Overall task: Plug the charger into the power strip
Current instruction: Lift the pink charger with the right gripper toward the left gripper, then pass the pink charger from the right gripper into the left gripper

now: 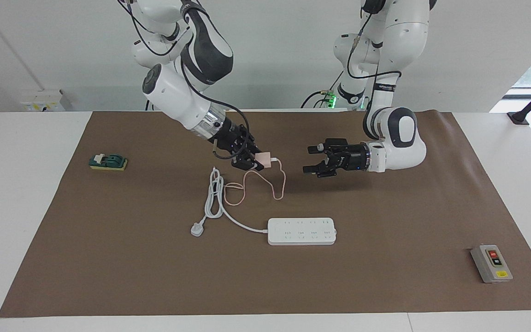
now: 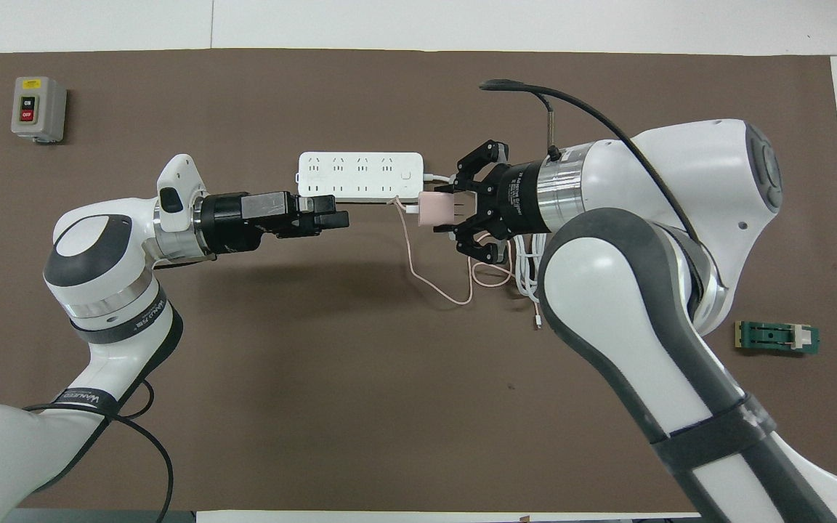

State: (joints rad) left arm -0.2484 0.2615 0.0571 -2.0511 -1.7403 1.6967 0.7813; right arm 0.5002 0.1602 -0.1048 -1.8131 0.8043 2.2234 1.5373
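Both views show you the right gripper (image 1: 252,162) clamping the charger (image 1: 263,159); only the facing view reveals it raised off the bench (image 1: 385,276), the left gripper (image 1: 310,160) gaping wide, and the power strip (image 1: 302,231) unobstructed.

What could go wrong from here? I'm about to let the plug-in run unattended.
The right pincer holds the charger in the air, and its thin pink cable hangs in loops onto the mat beside the strip's white cord; the loops may snag or drag as the charger travels to the power strip.
The strip lies loose and unheld, so pushing prongs in could slide it.
The open left pincer hovers close by and could clash with the right arm.
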